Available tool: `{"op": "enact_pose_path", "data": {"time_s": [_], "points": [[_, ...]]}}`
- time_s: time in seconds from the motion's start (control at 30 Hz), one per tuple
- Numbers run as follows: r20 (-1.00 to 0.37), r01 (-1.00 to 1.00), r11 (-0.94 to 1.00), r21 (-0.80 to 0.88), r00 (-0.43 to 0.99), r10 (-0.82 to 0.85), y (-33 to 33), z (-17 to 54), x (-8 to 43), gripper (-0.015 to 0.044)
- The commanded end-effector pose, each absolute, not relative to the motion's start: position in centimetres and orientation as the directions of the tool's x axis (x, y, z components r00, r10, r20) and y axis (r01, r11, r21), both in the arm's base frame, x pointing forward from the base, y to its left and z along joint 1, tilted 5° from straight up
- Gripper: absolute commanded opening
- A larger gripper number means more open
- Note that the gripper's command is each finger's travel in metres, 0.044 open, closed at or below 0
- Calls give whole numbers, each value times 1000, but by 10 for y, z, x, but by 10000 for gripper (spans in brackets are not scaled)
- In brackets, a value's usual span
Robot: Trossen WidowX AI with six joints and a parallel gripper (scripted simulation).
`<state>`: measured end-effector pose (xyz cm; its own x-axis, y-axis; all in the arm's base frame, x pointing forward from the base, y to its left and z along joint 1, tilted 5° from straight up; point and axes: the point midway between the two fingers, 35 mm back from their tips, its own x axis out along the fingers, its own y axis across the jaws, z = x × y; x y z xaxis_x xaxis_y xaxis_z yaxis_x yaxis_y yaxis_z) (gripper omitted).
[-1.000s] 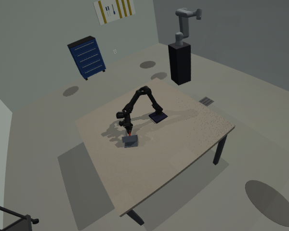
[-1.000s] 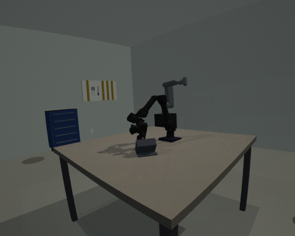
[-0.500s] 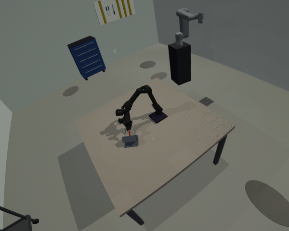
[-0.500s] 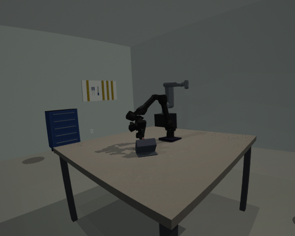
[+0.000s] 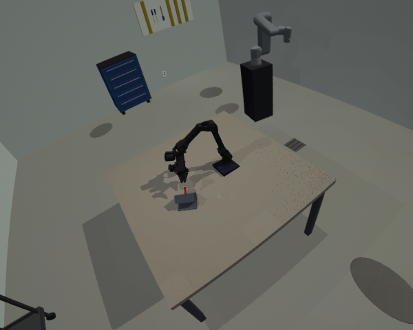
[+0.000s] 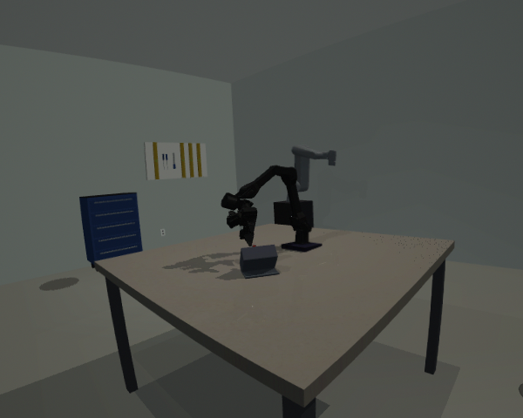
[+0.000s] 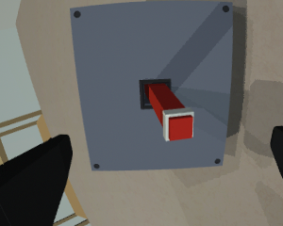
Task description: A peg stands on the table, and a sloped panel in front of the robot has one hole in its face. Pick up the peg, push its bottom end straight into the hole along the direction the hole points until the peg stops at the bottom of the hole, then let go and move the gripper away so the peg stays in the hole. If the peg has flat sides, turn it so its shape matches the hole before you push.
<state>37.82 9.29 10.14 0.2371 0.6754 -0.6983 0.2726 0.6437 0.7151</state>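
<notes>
The red peg (image 7: 168, 111) sits in the panel (image 7: 117, 75) hole near the surface (image 5: 235, 220) middle; the pincer (image 7: 167, 169) hangs above, released and empty.

The peg's (image 7: 168, 111) bottom end is hidden inside the hole (image 7: 155, 93) (depth unseen).

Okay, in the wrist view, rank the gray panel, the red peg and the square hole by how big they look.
1. Sloped gray panel, by far the largest.
2. Red peg, its white-rimmed end facing the camera.
3. Square hole, mostly filled by the peg.

The peg's end is nearer the camera, so it looks larger than the hole that it fits.
</notes>
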Motion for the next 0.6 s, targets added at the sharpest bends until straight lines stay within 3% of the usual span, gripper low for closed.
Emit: {"op": "enact_pose_path", "data": {"time_s": [0.0,0.57], "points": [[-694,266,642,719,241,678,87,109,378,440],[-696,270,642,718,239,677,64,127,368,440]]}}
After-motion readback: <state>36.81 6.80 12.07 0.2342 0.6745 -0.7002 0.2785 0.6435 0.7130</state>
